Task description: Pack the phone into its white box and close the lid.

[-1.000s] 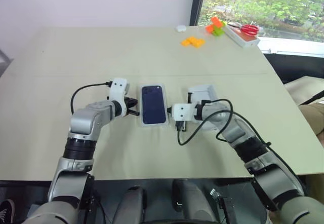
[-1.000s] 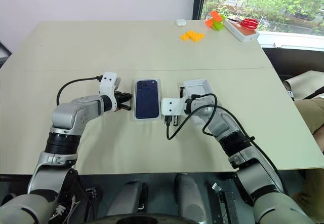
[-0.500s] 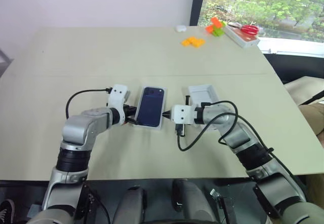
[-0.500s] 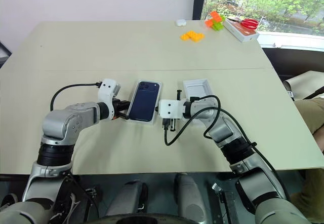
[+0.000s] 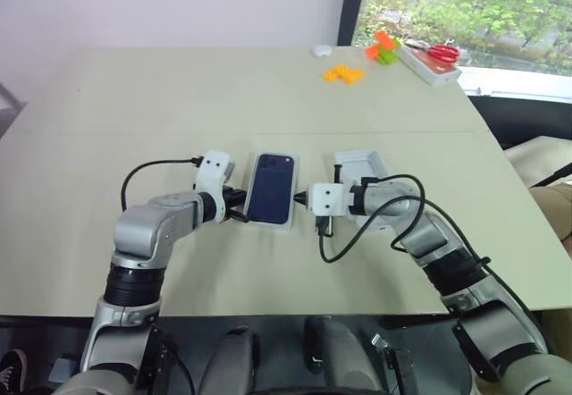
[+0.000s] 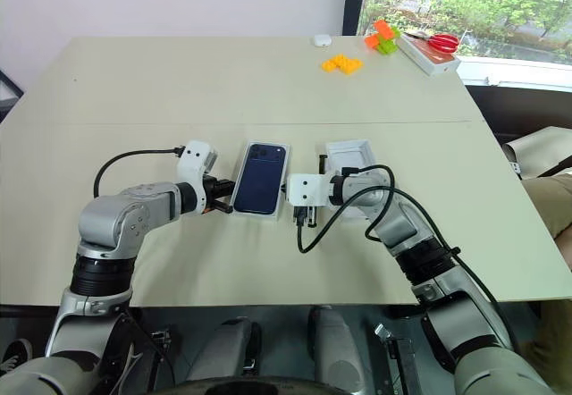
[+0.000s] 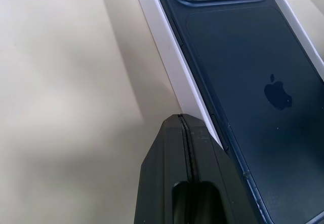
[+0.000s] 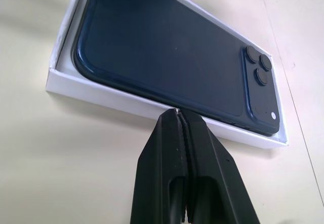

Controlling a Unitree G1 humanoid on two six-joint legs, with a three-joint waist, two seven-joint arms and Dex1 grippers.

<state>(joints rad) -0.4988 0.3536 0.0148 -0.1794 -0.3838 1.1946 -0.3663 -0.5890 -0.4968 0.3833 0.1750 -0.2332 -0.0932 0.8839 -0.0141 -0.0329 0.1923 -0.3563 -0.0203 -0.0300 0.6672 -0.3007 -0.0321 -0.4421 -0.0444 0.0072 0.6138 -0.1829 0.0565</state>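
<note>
Slim dark navy-blue phone (image 6: 261,178) lies camera-side up inside the shallow white cardboard box (image 8: 167,110), near the middle of the beige bench (image 6: 223,82), closer to its near edge. Left pincer (image 7: 183,124) clenched empty, tip at the box's left long wall; right pincer (image 8: 178,115) clenched empty, tip against the right long wall. White cardboard lid (image 6: 349,156) lies just right of the box, partly behind the right arm.

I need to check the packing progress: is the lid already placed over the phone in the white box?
No: the phone lies uncovered in the white box, its dark glossy back and camera cluster in plain sight.
</note>
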